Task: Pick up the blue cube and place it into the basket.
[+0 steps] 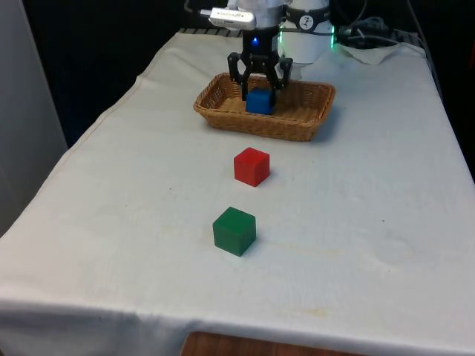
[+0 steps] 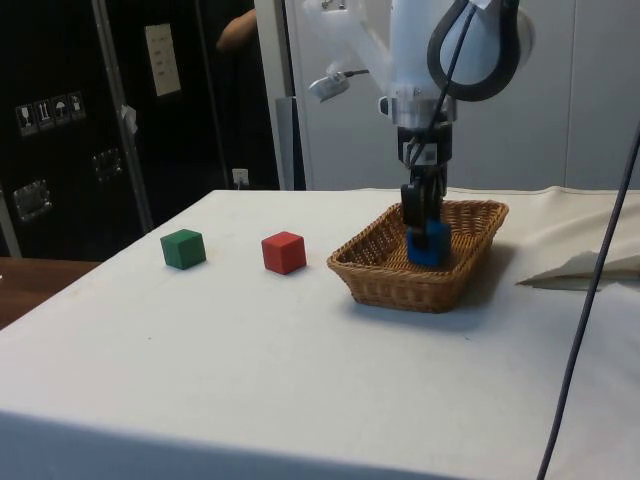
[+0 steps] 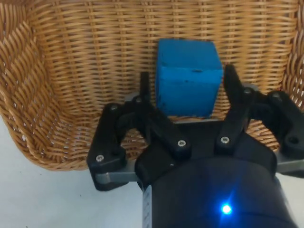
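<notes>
We saw the blue cube [image 1: 260, 101] sitting inside the basket [image 1: 223, 119].

The gripper [image 1: 259, 83] hung right over the cube at the top middle of the front view, its fingers [image 3: 231, 90] on each side, and we could not tell if they touched it. Lower down, the red cube [image 1: 251, 165] and green cube [image 1: 234, 231] sat on the white cloth [image 1: 371, 222].
</notes>
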